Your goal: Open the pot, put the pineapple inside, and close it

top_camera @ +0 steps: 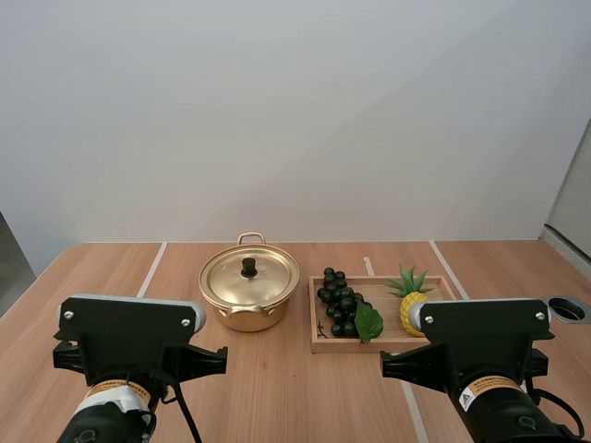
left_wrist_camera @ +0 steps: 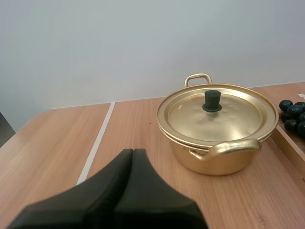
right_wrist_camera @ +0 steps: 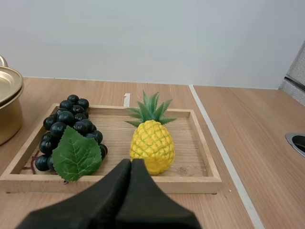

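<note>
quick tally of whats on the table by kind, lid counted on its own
pot: 1
lid: 1
pineapple: 1
bunch of grapes: 1
wooden tray: 1
total: 5

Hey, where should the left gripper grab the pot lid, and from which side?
Grip the black knob at the centre of the lid, coming straight down from above. The lid lies flat on the pot, its rim low and wide, while the knob stands upright and narrow, likely fitting between the jaws. The left gripper is shut, so it must open first.
</note>
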You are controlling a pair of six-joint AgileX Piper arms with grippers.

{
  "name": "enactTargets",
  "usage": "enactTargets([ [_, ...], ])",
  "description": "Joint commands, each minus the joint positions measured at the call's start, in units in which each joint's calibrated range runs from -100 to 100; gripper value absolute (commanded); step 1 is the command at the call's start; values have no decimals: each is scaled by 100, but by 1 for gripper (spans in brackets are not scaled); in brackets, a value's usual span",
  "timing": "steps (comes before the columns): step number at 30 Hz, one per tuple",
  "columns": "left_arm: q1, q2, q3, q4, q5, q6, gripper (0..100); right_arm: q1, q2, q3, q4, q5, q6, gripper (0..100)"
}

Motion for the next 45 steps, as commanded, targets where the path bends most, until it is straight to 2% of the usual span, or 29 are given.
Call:
enactTargets([
  [1,-301,-41,12,-7,-208,-747,0,47,-42,2,23,-57,-18,0],
  [36,-301,-41,12,-7,-250,-747,0,47,-42,2,20,-74,-18,0],
  [41,-301,-41,12,-7,-1285,-738,0,47,-42,2,20,-96,-18,0],
  [45,-301,-41,12,-7,-2873,-738,0,47,-42,2,20,-110,-18,0],
])
